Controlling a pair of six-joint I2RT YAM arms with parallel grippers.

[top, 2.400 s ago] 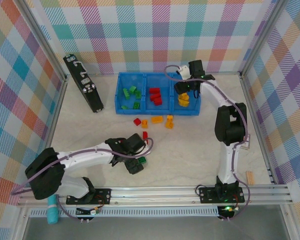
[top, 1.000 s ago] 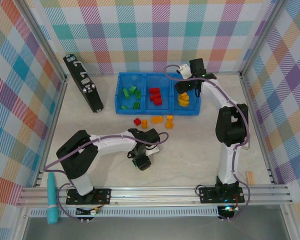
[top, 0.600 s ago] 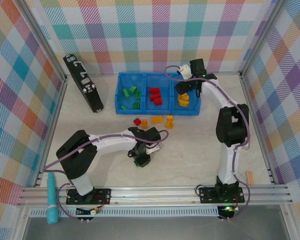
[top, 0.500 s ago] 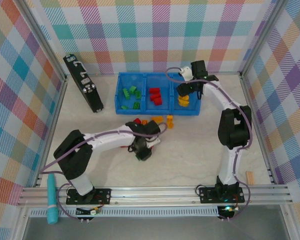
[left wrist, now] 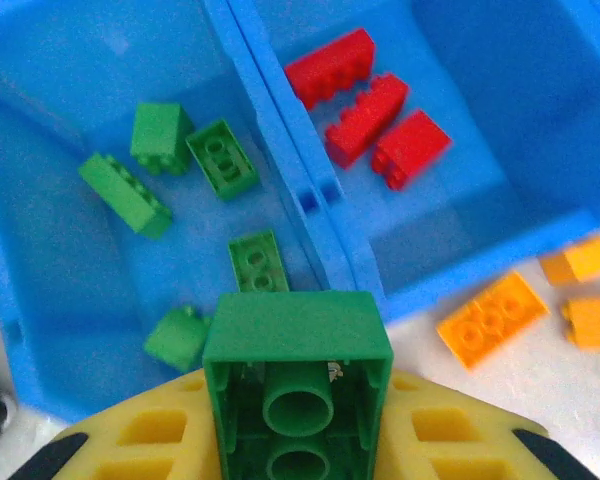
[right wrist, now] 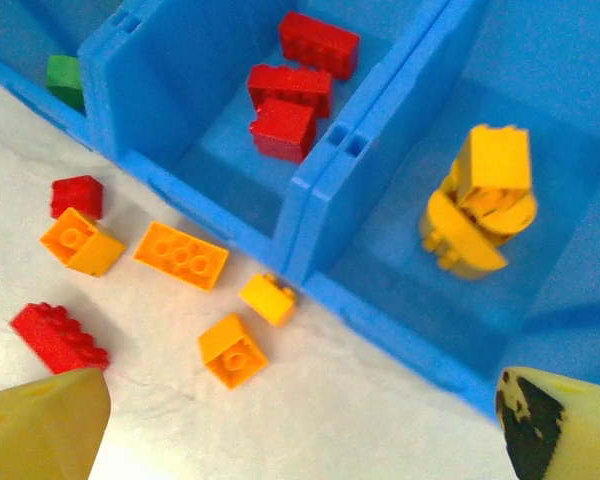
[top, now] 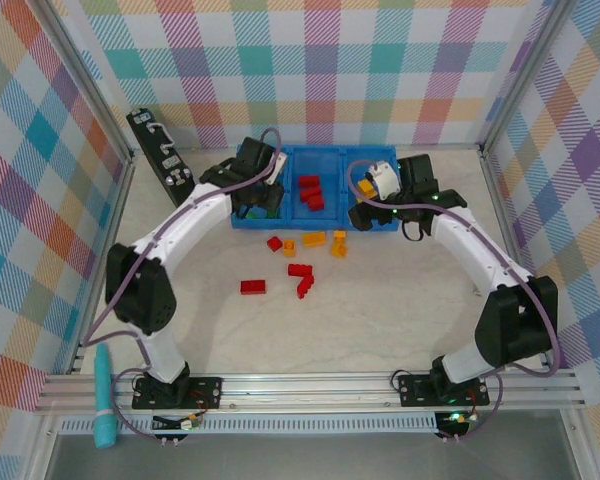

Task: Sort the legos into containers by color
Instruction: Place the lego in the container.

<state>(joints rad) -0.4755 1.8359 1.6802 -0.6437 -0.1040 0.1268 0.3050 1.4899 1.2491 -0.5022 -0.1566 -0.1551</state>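
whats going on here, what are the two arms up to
Two arms are sorting lego by colour into a blue tray. The left claw holds a green brick over the front of the left compartment, where other green bricks lie. The right claw is open near the front of the right compartment, which holds yellow bricks. Three red bricks sit in the middle one. Some loose bricks, red and orange, lie on the table in front.

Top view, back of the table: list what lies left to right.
Black bar → left pincer holding a green brick → red bricks in the tray → right pincer.
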